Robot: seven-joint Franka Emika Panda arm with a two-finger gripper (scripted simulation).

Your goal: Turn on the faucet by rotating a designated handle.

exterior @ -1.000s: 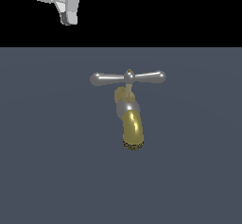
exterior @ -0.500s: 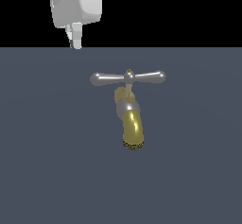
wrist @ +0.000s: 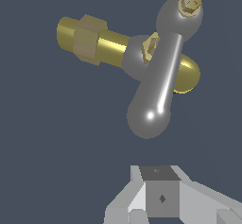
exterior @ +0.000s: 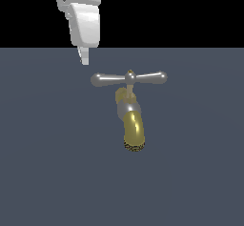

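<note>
The faucet (exterior: 134, 132) has a gold, downward-curving spout with a dark speckled mouth, and it stands on the dark grey floor. Its handle (exterior: 129, 78) is a silver-grey crossbar with two knobbed arms and a small brass cap, lying level across the top. My white gripper (exterior: 85, 58) hangs above and slightly behind the arm on the exterior view's left, apart from it, with the fingers together and empty. In the wrist view, the near knob of the handle (wrist: 149, 116) lies just ahead of my gripper (wrist: 160, 197). The gold faucet body (wrist: 87, 38) lies behind it.
A flat dark grey floor (exterior: 47, 172) surrounds the faucet. A black background lies beyond its far edge.
My gripper has come down and moved to the exterior view's right, closer to the handle's left arm. The faucet and handle have not moved.
</note>
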